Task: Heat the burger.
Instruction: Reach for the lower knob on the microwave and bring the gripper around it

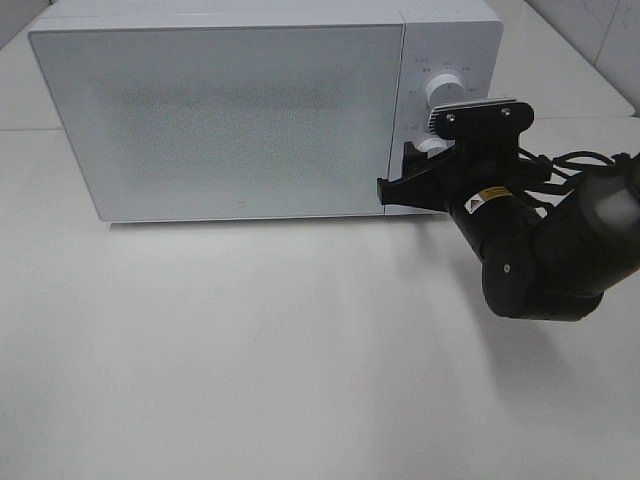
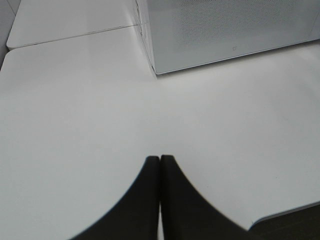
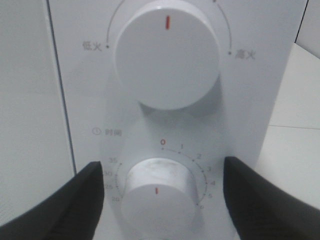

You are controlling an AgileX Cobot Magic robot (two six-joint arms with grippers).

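- The right end effector (image 3: 162, 170) is open, one finger on either side of the timer knob (image 3: 157, 192) and neither touching it, at the right of the overhead frame.
- The left end effector (image 2: 160, 162) is closed and empty above the bare surface (image 1: 250, 350).
- The microwave (image 1: 230, 110) fills the upper left of the overhead frame, and its door (image 1: 215, 120) is closed.
- The burger is not visible; it is probably inside.
- The step in hand appears to be setting the time, since the knob's red mark seems to sit at zero.
- The next move calls for closing squarely on the knob and turning it clockwise without slipping.
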